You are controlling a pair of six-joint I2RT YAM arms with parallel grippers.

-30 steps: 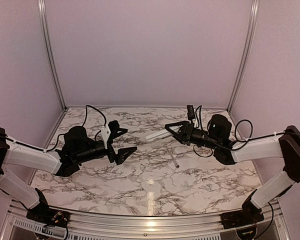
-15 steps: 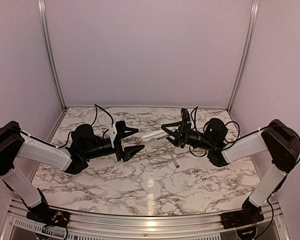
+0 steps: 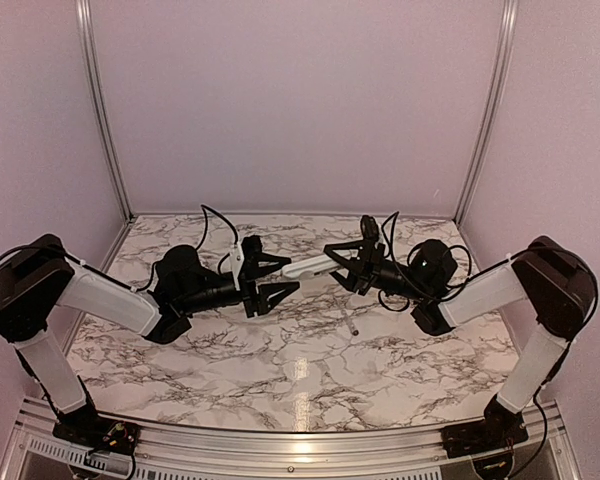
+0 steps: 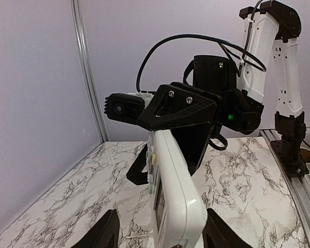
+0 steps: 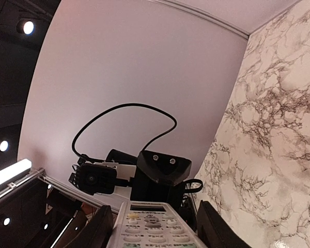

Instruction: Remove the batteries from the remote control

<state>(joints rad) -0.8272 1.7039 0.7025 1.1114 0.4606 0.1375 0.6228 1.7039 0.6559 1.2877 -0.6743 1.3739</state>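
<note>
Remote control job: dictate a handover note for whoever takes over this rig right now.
Right gripper: shut on the remote control, holding it above the table, buttons facing its wrist camera.
Left gripper: open, fingers either side of the remote's free end, no grip showing.
Batteries: none in view; cannot tell if they are inside.
A thin grey rod lies on the table.
Done: remote held up between the arms. Left: take both batteries out.

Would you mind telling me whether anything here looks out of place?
Only a thin grey rod lying loose on the marble table, close to where the right tool holds the remote control aloft.
</note>
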